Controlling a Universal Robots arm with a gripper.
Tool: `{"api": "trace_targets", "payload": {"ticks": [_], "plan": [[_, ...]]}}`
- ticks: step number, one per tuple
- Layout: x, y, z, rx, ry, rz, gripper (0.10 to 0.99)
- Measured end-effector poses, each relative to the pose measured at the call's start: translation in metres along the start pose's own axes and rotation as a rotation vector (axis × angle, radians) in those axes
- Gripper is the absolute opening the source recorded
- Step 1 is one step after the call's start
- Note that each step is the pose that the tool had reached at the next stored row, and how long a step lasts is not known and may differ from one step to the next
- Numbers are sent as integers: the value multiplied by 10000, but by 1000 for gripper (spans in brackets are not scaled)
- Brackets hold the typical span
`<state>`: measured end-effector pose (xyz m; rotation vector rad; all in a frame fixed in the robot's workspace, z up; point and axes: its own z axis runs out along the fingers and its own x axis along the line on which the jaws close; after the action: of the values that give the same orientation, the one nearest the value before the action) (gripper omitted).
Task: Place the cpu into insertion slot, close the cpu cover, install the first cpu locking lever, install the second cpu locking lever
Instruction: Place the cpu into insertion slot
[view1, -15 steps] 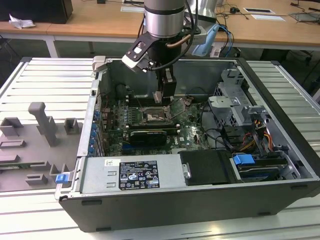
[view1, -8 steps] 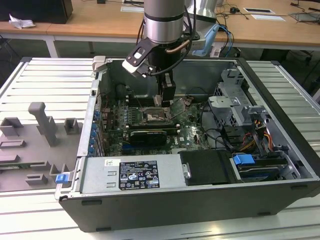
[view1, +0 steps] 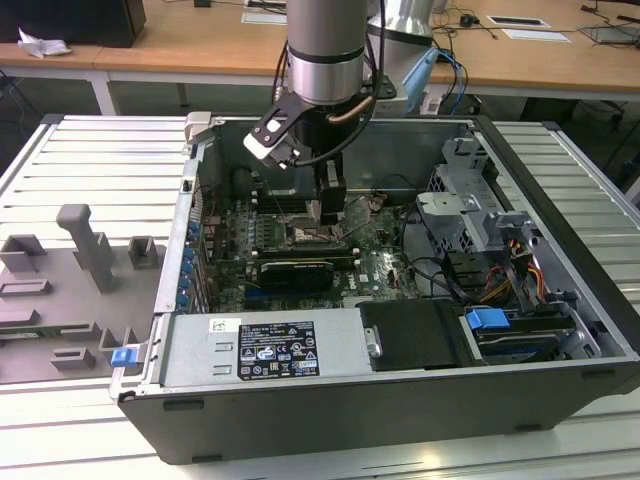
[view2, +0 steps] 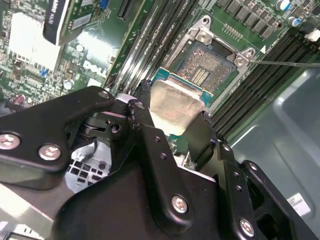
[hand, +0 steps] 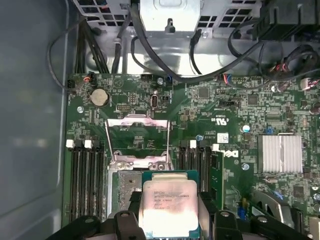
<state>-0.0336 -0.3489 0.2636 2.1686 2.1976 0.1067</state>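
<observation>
- Currently, the end effector (view1: 330, 205) sits at the upper centre of the exterior view, lowered inside the open computer case (view1: 560, 200).
- The end effector is closed on the cpu (view2: 175, 105). In both wrist views, one black finger (view2: 145, 130) presses against each of two opposite edges of the chip.
- In the first wrist view the cpu (hand: 170, 200) is held flat, metal top toward the camera, between the tips of the end effector (hand: 170, 222).
- The insertion slot (view2: 206, 70) lies just beyond the chip. Its contact field is exposed, and the cpu covers only one edge of it.
- In the first wrist view part of the insertion slot (hand: 124, 192) shows just beside the held chip.
- The cpu is not seated in the insertion slot.
- The cpu cover (hand: 140, 160) stands swung open at the far side of the slot from the end effector.
- Long black memory slots (hand: 85, 175) flank the insertion slot on both sides.
- The green motherboard (view1: 385, 262) fills the case floor at the centre of the exterior view.
- A long black card (view1: 295, 272) lies just below the end effector in the frame.
- The labelled power supply (view1: 275, 350) occupies the lower centre.
- Grey fixtures (view1: 85, 245) stand on the slatted desk (view1: 100, 150) at the exterior view's left, right beside the case.
</observation>
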Motion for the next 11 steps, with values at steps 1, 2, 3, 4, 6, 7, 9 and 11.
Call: {"api": "trace_targets", "payload": {"ticks": [1,2,3,4,6,7,9,11], "plan": [[10,-11,38,0,1,-1,525],[28,-22,72,2,-1,-2,525],[47,-40,97,0,0,-3,525],[81,-59,139,0,1,-2,525],[127,-79,196,0,1,-1,525],[147,-94,234,0,1,-2,525],[170,-127,299,2,-1,-2,525],[220,-172,372,1,-1,-1,525]]}}
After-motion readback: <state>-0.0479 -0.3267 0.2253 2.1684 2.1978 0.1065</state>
